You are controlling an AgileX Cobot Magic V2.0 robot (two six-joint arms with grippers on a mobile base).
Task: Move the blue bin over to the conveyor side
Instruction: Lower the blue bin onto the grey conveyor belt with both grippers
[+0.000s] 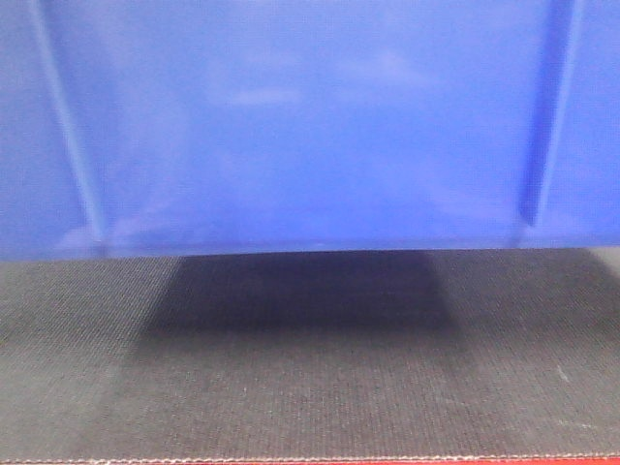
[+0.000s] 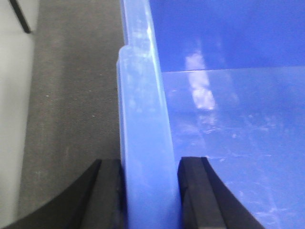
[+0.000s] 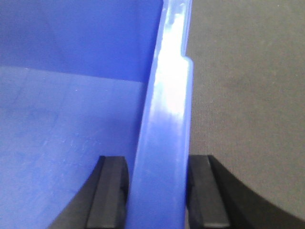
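Observation:
The blue bin [image 1: 310, 126] fills the upper half of the front view, its ribbed wall facing me. Below it lies the dark woven conveyor [image 1: 310, 387], with the bin's shadow on it. The bin's base is clear of the belt. My left gripper [image 2: 150, 191] is shut on the bin's left rim [image 2: 143, 105], one black finger outside and one inside. My right gripper [image 3: 157, 186] is shut on the right rim [image 3: 167, 95] the same way. The bin's inside looks empty in both wrist views.
A red strip [image 1: 310, 461] runs along the belt's near edge. Belt surface shows outside the bin on the left [image 2: 71, 95] and on the right [image 3: 248, 95]. A pale surface [image 2: 14, 95] with a black bar [image 2: 19, 14] lies beyond the belt's left edge.

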